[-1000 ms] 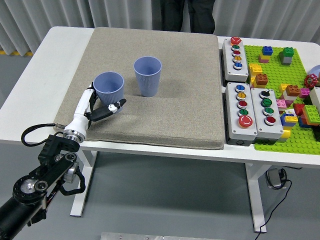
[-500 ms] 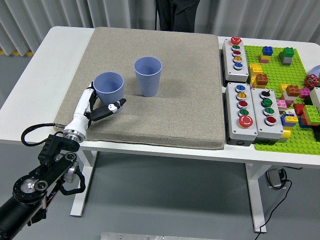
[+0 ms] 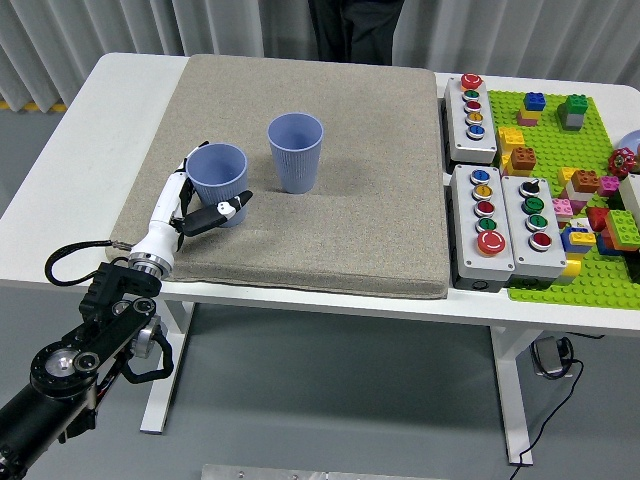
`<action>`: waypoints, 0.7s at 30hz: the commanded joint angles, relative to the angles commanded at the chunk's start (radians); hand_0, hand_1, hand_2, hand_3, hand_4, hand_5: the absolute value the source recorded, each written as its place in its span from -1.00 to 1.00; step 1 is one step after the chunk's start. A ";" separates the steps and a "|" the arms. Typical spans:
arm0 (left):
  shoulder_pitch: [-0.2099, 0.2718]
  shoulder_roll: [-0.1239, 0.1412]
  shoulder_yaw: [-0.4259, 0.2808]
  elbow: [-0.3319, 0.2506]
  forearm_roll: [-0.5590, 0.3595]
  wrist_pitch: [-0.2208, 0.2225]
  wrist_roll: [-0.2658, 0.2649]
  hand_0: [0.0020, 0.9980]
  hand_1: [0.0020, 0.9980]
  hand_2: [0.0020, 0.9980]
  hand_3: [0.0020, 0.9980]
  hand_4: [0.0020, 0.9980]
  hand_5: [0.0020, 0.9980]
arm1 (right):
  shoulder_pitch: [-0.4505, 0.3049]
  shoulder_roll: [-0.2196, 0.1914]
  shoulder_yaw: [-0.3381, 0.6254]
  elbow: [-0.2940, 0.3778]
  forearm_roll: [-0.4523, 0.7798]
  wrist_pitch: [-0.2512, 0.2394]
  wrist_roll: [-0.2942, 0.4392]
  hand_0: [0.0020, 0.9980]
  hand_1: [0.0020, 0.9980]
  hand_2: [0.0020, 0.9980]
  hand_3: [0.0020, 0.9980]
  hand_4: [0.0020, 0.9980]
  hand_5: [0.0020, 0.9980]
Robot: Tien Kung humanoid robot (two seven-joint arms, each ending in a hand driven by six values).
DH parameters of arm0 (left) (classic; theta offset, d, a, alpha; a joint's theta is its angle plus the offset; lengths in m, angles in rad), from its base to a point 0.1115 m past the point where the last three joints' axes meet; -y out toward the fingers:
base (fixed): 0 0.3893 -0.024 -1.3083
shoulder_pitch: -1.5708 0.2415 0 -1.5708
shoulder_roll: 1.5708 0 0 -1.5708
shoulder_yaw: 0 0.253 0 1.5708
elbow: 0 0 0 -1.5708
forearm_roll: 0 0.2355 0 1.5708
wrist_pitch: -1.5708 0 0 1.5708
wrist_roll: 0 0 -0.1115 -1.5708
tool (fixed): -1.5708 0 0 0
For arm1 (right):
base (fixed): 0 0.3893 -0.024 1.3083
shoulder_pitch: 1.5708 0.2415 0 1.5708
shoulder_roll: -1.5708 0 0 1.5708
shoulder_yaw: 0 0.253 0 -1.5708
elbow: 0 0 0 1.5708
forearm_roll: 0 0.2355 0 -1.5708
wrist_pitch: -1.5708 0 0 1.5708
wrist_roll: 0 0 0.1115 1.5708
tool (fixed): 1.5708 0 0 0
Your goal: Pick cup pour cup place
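Two blue ribbed cups stand upright on the grey mat [image 3: 330, 200]. The left cup [image 3: 217, 176] sits near the mat's left side; the right cup [image 3: 296, 151] stands a little further back. My left hand [image 3: 205, 195], white with black fingertips, reaches the left cup from the near left. Its fingers are spread around the cup's lower left wall and front, close to it or touching, and the cup still rests on the mat. I can see into both cups. My right hand is out of view.
Three grey button boxes [image 3: 497, 215] lie to the right of the mat. A green baseplate [image 3: 570, 150] with several loose bricks fills the far right. A person in dark clothes [image 3: 355, 30] stands at the far side, hands out of sight.
My left hand has moved slightly forward, drawing closer around the left cup. Both cups stay in place.
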 joint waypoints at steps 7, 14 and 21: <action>-0.043 -0.008 0.023 0.059 -0.012 0.033 -0.001 0.78 0.74 1.00 1.00 0.82 -0.50 | 0.005 -0.001 0.001 0.000 -0.001 0.000 0.000 0.40 0.38 0.26 0.20 -0.88 -0.24; -0.038 -0.011 0.029 0.060 -0.010 0.053 0.002 0.58 0.52 0.80 0.75 0.81 -0.48 | 0.006 0.000 0.002 0.000 -0.003 0.001 -0.001 0.40 0.38 0.26 0.20 -0.88 -0.24; -0.030 -0.012 0.030 0.052 -0.012 0.076 -0.003 0.46 0.36 0.50 0.42 0.80 -0.48 | 0.002 0.000 0.004 0.001 -0.008 0.002 -0.002 0.40 0.38 0.26 0.20 -0.88 -0.24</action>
